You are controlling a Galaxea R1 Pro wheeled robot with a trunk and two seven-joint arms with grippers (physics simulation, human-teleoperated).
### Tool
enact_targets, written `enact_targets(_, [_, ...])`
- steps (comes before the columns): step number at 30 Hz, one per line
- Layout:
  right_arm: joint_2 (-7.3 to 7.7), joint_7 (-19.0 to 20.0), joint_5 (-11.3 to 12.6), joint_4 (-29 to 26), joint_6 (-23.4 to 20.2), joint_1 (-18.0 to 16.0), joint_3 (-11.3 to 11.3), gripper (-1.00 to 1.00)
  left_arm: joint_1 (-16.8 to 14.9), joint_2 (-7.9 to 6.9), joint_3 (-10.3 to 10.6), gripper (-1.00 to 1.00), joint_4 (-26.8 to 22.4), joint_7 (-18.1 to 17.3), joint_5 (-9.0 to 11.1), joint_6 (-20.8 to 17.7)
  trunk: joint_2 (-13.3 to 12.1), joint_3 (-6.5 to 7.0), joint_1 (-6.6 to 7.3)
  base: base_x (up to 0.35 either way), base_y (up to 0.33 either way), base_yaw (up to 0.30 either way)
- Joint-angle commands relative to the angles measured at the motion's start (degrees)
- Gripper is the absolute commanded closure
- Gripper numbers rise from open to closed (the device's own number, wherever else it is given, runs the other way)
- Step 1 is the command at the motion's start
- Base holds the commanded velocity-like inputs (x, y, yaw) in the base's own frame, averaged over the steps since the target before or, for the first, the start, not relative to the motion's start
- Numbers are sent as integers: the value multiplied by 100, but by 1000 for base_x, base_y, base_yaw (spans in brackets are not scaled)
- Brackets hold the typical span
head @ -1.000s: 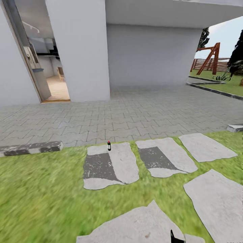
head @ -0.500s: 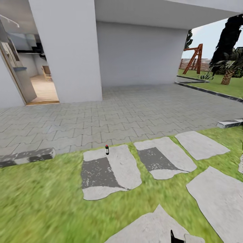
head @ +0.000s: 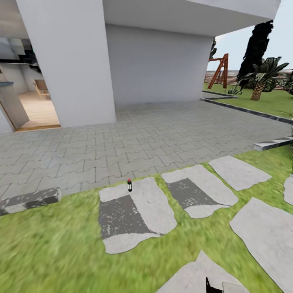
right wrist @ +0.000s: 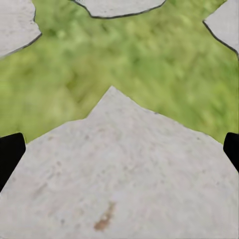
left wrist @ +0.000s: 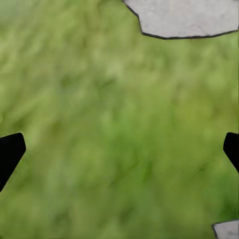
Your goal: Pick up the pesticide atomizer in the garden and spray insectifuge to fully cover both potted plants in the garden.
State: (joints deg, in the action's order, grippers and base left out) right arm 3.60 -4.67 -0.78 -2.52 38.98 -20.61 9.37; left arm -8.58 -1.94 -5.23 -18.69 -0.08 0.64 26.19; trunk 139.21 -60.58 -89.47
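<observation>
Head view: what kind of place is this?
Likely a house's back garden: lawn with stepping stones, a paved patio, a wooden swing frame and a palm.

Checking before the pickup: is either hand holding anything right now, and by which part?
Nothing is held. Both hands are open over the ground, and the pesticide atomizer stands untouched on a stepping stone.

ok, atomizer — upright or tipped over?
Upright. In the head view the pesticide atomizer stands on its base, red top uppermost, at the far edge of a stepping stone near the paving.
</observation>
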Motion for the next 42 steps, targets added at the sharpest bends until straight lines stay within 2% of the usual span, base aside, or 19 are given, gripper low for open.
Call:
enact_targets(1, [0,-16,-10,6,21,-4,5,-100,-3,1,-5,-100,6,-1,6,18,2,-5,0,131,319,-122])
enact_targets(34, [-2,-21,-23,6,17,-4,3,-100,-3,1,-5,-100,6,-1,6,18,2,-5,0,132,320,-8])
enact_targets(42, [3,-16,-19,6,14,-4,12,-100,-3,1,4,-100,10,-1,6,18,2,8,0,208,292,-257])
